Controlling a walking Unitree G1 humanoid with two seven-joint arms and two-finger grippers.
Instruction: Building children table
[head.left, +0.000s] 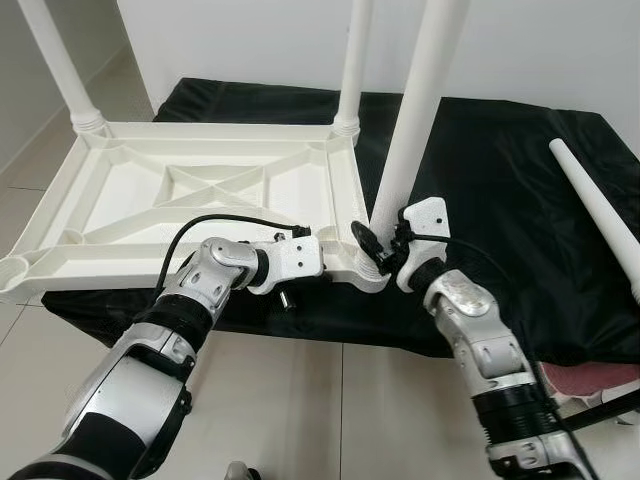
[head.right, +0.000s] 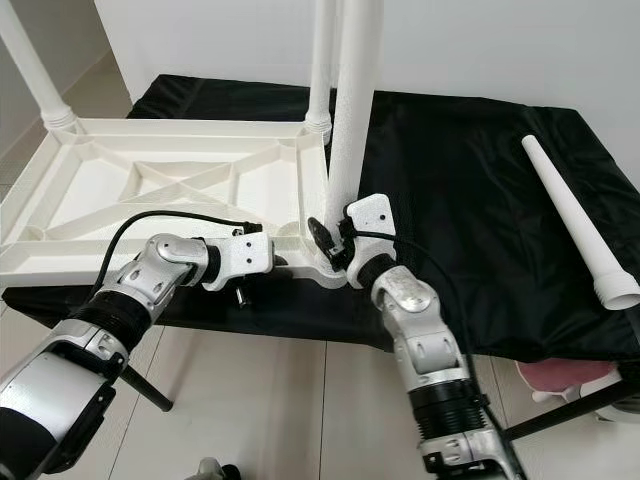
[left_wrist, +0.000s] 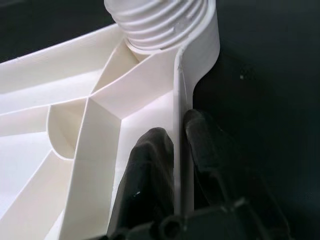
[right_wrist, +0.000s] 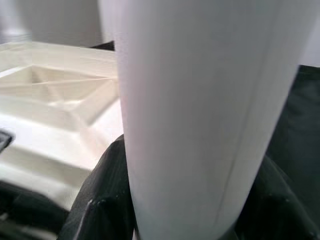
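A black cloth (head.left: 500, 180) covers the work surface across the centre and right of the head views, above a pale tiled floor (head.left: 300, 400) along the lower edge. On the cloth, occupying the left half of the frame, lies the white plastic tabletop (head.left: 150, 195), underside up, its ribbed bracing exposed. Two white legs stand upright in its far corner sockets: one at upper left (head.left: 60, 60), one at upper centre (head.left: 355, 60).

A third table leg (head.left: 420, 110) rises at centre frame from the tabletop's near right corner socket, tilted slightly rightward. In the left wrist view its threaded end (left_wrist: 160, 22) sits at the socket. A fourth, loose leg (head.left: 600, 215) lies flat on the cloth at the right edge, apart from the assembly.

The right gripper (head.left: 385, 248) is at centre frame, clenched around the base of the third leg; the right wrist view shows black fingers (right_wrist: 100, 190) on either side of the shaft. The left gripper (left_wrist: 181, 145), left of centre, is pinched on the tabletop's near edge rim, one finger (left_wrist: 150, 170) inside the rim, the other outside.
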